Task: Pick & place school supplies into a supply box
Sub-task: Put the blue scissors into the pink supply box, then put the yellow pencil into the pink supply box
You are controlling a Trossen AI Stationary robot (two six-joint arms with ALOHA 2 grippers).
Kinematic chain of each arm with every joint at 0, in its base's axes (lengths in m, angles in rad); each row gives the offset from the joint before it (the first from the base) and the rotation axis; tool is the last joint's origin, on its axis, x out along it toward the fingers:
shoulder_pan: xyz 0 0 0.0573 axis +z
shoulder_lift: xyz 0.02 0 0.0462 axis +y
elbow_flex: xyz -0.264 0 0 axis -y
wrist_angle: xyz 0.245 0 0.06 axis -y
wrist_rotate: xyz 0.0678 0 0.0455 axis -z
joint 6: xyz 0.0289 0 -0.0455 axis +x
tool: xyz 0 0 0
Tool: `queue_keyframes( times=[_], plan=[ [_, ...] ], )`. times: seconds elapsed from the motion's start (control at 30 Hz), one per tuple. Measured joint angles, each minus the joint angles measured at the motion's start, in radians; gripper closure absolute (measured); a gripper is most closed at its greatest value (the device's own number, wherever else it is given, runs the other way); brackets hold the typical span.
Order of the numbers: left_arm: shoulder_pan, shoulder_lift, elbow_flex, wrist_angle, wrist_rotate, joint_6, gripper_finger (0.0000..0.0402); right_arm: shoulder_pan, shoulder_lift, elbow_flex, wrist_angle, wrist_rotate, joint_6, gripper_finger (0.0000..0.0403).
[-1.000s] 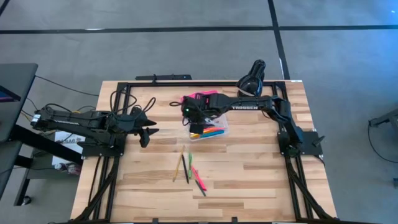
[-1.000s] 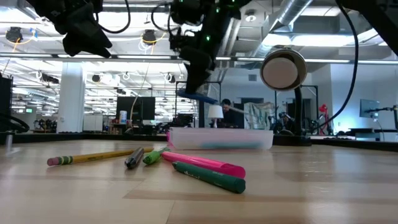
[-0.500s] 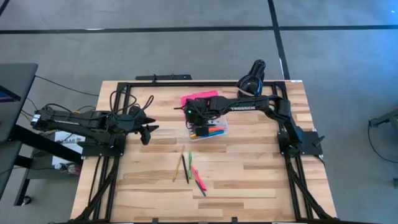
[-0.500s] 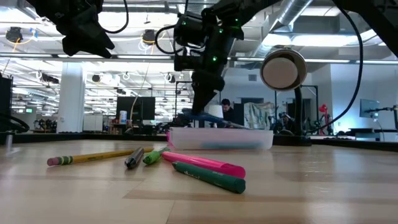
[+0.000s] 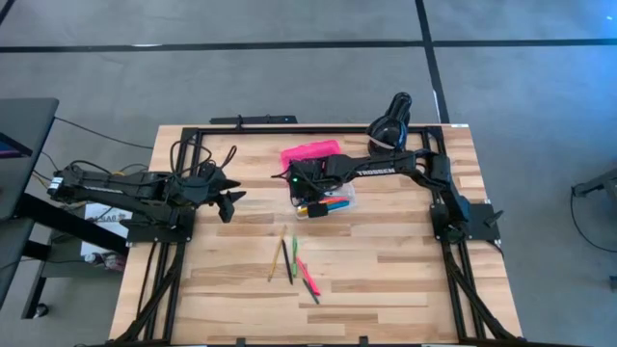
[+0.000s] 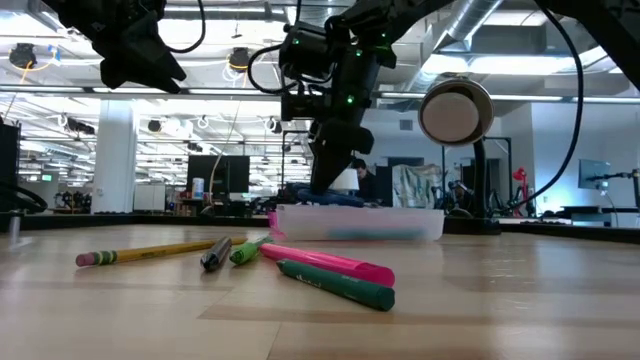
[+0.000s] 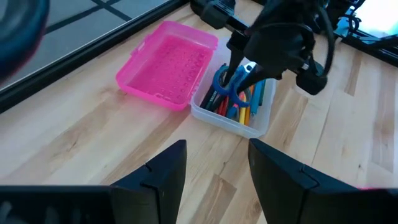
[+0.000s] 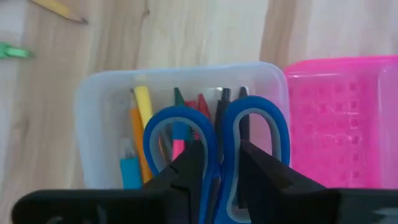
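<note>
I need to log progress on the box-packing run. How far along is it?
Done: several pens lie in the clear base of the supply box, its pink lid open. In hand: the right gripper lowers the blue-handled scissors into it. Left: a pencil and four pens on the table. The left gripper waits, open.

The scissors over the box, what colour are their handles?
Blue. The scissors show best in the right wrist view, between the right gripper fingers, over the clear box.

Grey floor (image 5: 289, 77) crossed by dark lines around my wooden tabletop (image 5: 386, 280), black lamp (image 5: 390, 118) at its far edge, open hall with ceiling lights (image 6: 240, 60) beyond, perhaps desks.
</note>
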Motion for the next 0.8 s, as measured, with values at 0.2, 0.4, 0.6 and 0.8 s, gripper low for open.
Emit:
queue_keyframes(
  times=[0.2,0.4,0.6,0.8],
  plan=[
    [0.0,0.0,0.0,0.0,-0.019,0.0,0.0236,0.004,0.0,0.0,0.002,0.0,0.004,0.0289],
    [0.0,0.0,0.0,0.0,-0.019,-0.008,0.0236,0.015,0.0,0.0,0.003,0.005,0.032,0.0255],
    [0.0,0.0,0.0,0.0,0.005,-0.022,0.0236,0.015,-0.011,0.029,0.013,0.034,0.143,0.0242],
    [0.0,0.0,0.0,0.0,0.075,-0.022,0.0236,0.033,-0.013,0.126,-0.058,0.053,0.19,0.0248]
  ],
)
